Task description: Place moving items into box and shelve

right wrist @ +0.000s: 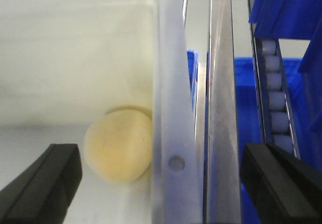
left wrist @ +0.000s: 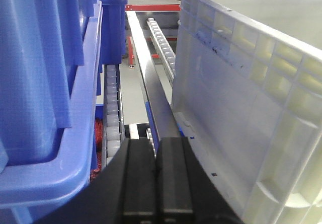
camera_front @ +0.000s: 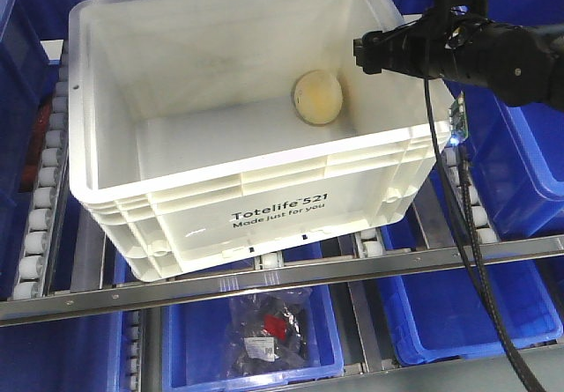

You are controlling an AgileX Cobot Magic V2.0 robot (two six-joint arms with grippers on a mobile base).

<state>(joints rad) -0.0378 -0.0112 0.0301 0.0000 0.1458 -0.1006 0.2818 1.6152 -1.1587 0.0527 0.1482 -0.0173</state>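
Black fingers (left wrist: 156,183) of the left gripper (left wrist: 155,148) fill the bottom of the left wrist view, pressed flat together with nothing between them, so its jaws are clenched on nothing. At 3 o'clock from them rises the ribbed outer wall of the box (left wrist: 251,108); at 9 o'clock stands a blue bin (left wrist: 45,83), with a roller track (left wrist: 111,108) running away between them.

From the front view, the white box (camera_front: 264,207) sits tilted on the roller shelf (camera_front: 40,216), its "Totelife 521" print facing the camera. Inside it, the pale yellow ball (camera_front: 317,97) rests on the floor of the box, towards 2 o'clock from the centre and close to the right wall. No pink ball is visible in any view.

At 2 o'clock of the front view, the right gripper (camera_front: 374,53) hangs at the box's right rim. In its wrist view, the two fingers (right wrist: 45,183) stand well apart, one inside the box and one outside, straddling the white wall (right wrist: 173,133); its jaws are released and touch nothing I can make out. That yellow ball (right wrist: 118,146) lies just beside the inner finger, against the wall.

Below the shelf, another blue bin (camera_front: 256,339) holds dark bagged items.
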